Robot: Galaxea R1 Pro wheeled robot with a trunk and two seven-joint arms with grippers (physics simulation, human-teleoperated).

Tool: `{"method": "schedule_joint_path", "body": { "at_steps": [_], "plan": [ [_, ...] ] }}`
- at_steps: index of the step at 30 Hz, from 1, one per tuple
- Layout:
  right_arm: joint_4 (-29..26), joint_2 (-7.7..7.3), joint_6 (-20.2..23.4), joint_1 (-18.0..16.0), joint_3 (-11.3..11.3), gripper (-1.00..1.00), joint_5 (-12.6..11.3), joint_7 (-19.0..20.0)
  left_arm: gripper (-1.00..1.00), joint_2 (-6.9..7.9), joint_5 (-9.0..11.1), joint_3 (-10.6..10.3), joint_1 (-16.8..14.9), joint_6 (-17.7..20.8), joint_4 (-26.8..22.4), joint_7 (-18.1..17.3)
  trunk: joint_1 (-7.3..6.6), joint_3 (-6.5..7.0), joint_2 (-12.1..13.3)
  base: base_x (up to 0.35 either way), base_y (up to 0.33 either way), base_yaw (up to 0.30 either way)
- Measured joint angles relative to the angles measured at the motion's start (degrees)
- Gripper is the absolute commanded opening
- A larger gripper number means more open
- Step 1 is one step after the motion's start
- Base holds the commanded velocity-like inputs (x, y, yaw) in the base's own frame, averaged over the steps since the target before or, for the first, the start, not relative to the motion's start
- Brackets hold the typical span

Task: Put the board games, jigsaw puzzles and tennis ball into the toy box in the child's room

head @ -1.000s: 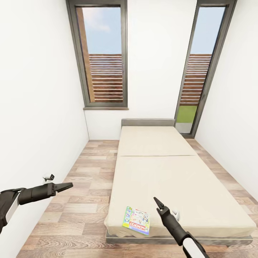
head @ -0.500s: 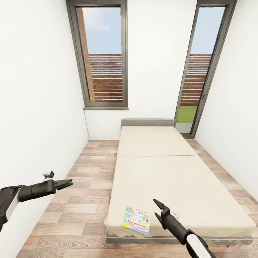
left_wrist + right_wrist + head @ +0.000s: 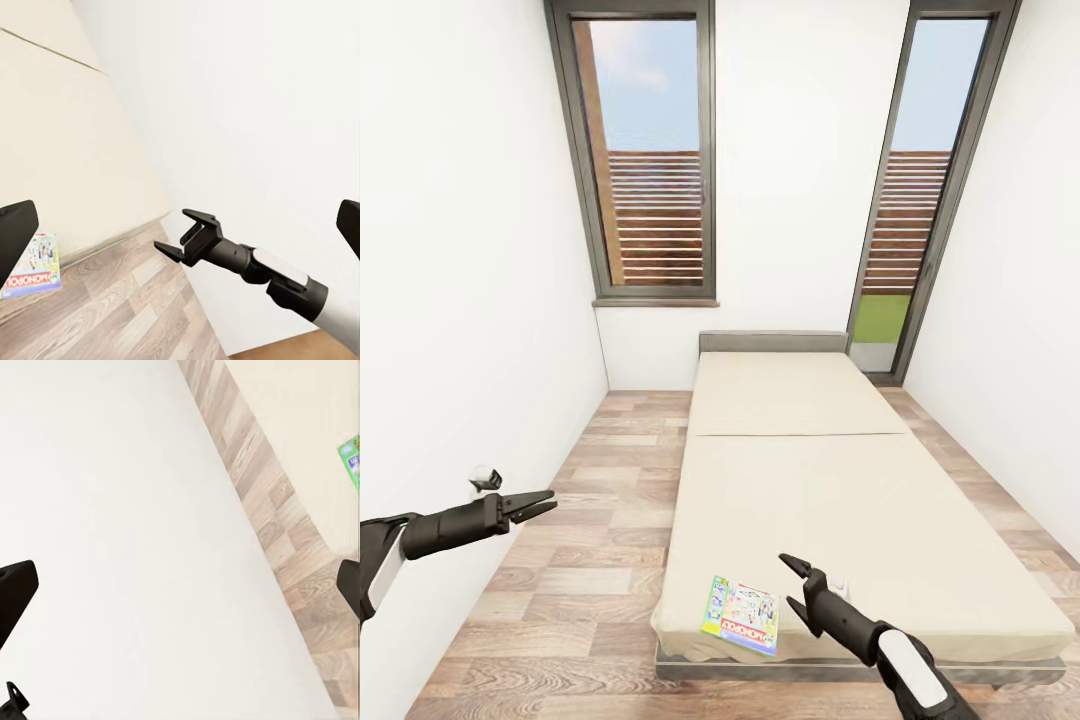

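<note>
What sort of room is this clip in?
Most likely a small bedroom: a single bed with a bare beige mattress stands on wood-look flooring under tall windows, and a board game lies at the bed's near corner.

Over the last second the left tool (image 3: 540, 503) moved slightly toward 9 o'clock and rose a little, and its jaws opened from closed to wide apart. The right tool (image 3: 793, 585) sank toward 6 o'clock and drifted a little toward 9 o'clock, closer to the board game (image 3: 741, 615) at the foot of the bed (image 3: 880, 520), and its arm tilted lower.
</note>
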Motion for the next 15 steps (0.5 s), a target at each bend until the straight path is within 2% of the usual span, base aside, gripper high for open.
{"method": "schedule_joint_path", "body": {
  "at_steps": [11, 15],
  "plan": [
    [0.13, -0.11, 4.26, -1.42, 0.00, 1.00, 0.05, -3.04, 1.00, 0.01, 0.00, 0.10, 0.00, 0.15, -0.05, -0.01, 0.00, 0.00, 0.00, 0.000, 0.000, 0.000],
    [0.13, -0.14, 5.45, -1.86, -0.02, 1.00, -0.10, -5.56, 1.00, 0.09, -0.01, 0.10, 0.00, 0.22, -0.04, -0.01, 0.87, -0.71, -1.59, 0.000, 0.000, 0.000]
  ]
}}
